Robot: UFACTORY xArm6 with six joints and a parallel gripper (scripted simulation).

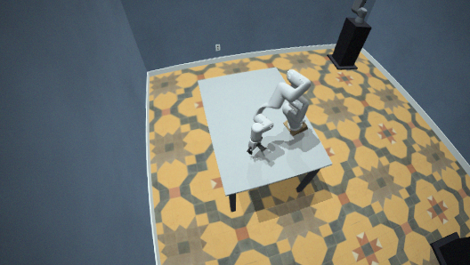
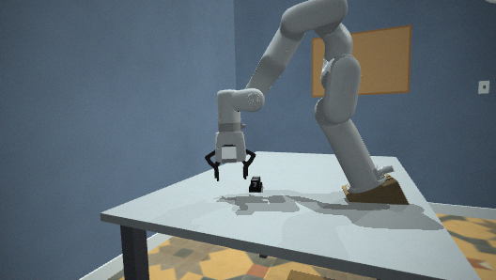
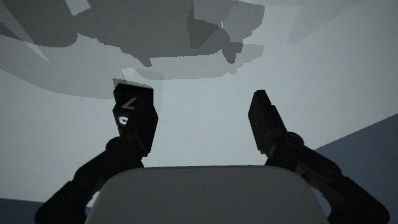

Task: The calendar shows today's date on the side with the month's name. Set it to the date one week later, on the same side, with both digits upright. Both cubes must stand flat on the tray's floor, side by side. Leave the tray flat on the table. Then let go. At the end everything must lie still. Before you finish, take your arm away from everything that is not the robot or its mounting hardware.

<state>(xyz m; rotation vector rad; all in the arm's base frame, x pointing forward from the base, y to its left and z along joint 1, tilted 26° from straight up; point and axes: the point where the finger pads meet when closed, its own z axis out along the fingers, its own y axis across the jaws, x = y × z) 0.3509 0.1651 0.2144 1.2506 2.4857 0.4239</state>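
- Where the patterned floor [image 1: 383, 187] of yellow and grey tiles meets the blue walls, a pale grey table [image 2: 329, 225] stands on dark legs; an orange board [image 2: 385, 56] hangs on the wall behind it in the exterior view.
- Arm [image 2: 338, 94]: white, mounted on a brown base plate [image 2: 399, 194] near the table's right edge, bent over and reaching down toward the table's middle.
- Gripper [image 2: 230, 175]: black fingers pointing straight down, spread to their widest, nothing between them; it hangs just above the table top, beside the cube and not touching it in the exterior view.
- Fingers: in the wrist view the right one is fully visible; the left one overlaps the cube.
- Cube [image 2: 255, 183]: small, black, resting on the table in the arm's shadow, a white "7" on its visible side; in the wrist view [image 3: 131, 102] the "7" appears above a second, partly hidden digit. The tray cannot be made out.
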